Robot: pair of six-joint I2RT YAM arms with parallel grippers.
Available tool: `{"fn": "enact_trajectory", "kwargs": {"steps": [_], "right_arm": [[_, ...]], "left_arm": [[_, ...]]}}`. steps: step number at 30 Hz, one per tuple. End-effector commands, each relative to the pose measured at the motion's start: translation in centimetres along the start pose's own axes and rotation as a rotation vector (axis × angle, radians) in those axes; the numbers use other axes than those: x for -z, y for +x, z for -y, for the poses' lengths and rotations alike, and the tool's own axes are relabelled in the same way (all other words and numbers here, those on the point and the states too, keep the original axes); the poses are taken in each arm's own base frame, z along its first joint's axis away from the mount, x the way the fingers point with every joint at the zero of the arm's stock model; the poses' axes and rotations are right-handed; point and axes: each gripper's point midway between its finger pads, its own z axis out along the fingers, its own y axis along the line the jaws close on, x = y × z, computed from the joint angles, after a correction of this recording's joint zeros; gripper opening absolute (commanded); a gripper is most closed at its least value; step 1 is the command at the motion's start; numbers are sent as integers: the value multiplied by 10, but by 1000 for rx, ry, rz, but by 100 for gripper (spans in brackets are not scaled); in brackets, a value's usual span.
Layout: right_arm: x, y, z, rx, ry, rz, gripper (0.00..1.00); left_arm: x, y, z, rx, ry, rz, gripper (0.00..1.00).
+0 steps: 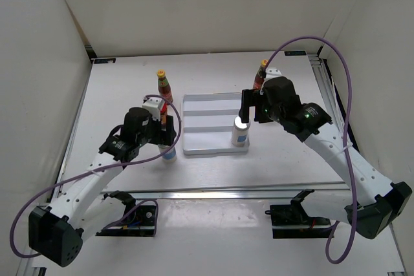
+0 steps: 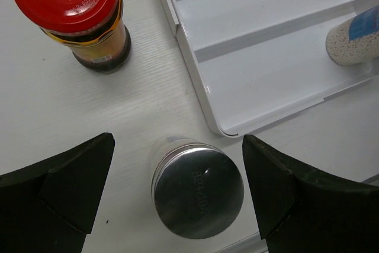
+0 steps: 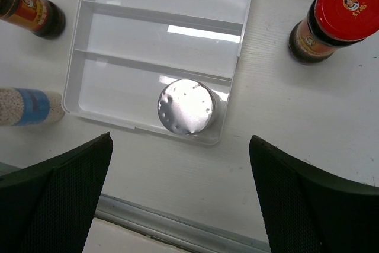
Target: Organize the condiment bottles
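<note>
The condiment bottles stand in and around a white ridged rectangular plastic tray. One white silver-capped shaker stands upright in the tray's nearest compartment, toward its right end, and the right gripper hangs above it, jaws spread wide and holding nothing. A second white shaker stands on the table just off the tray's near left corner. The left gripper is over it, jaws released either side of the cap (not clamped on it).

We get the squat dark red-lidded jar left of the tray from the left wrist view, and another red-lidded jar right of the tray from the right wrist view. Overhead, the arms largely cover both. Overhead we see a slim dark-red yellow-capped sauce bottle beyond the tray's far left corner together with a second sauce bottle beyond its far right corner.
</note>
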Motion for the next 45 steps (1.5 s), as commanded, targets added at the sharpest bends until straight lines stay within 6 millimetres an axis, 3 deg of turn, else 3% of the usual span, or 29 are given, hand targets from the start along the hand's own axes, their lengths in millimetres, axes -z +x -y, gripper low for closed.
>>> {"fn": "enact_trajectory", "kwargs": {"steps": [1,9,21,27,34,35,37,41,45], "right_arm": [[7,-15,-4,17,-14,42,99],[5,-12,-2,20,1,28,99],[2,-10,3,17,23,16,99],[0,-5,8,14,36,0,99],[-1,-2,9,16,39,-8,99],[-1,0,10,17,42,-17,99],[-1,0,11,17,51,-14,99],[-1,1,14,19,63,-19,99],[-1,6,19,15,73,-26,99]], "left_arm": [[5,-11,3,9,-1,3,98],[-4,7,29,-40,96,-127,88],[-9,19,26,-47,71,-184,84],[-11,21,24,-48,58,-204,62],[-12,16,20,-51,29,-188,30],[-11,11,18,-52,16,-176,18],[-10,4,16,-53,-1,-163,11],[-3,-26,19,-17,-23,-121,11],[2,-76,35,-7,14,-29,11]]}}
